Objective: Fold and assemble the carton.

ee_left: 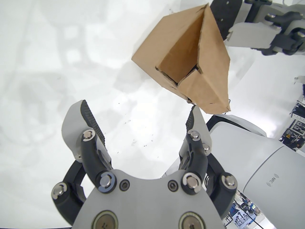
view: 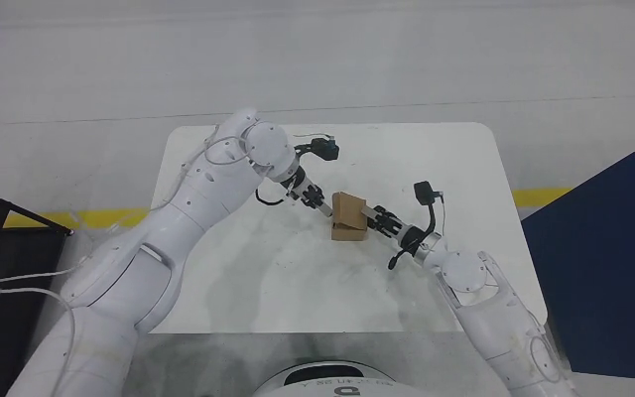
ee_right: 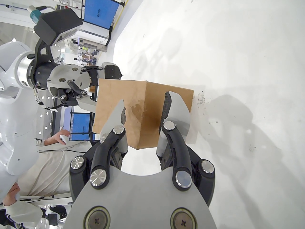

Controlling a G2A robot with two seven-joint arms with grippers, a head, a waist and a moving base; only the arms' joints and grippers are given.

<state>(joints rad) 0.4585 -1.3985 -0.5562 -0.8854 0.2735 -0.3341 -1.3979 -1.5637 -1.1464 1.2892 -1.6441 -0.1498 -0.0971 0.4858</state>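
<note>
Left gripper [ee_left: 139,107] hangs with fingers spread just beside the brown carton [view: 347,215], which sits near the middle of the white table [view: 248,288], its flaps partly folded. Right gripper [ee_right: 145,98], fingers only part open, faces the carton's corner from the opposite side.

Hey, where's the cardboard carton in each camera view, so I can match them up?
Top view: the carton mid-table, between the left gripper and the right gripper.
Left wrist view: the carton just past the left gripper, open end toward the camera.
Right wrist view: the carton just past the right gripper, a closed corner toward the camera.
Shared landmark: the white table beneath it.
</note>
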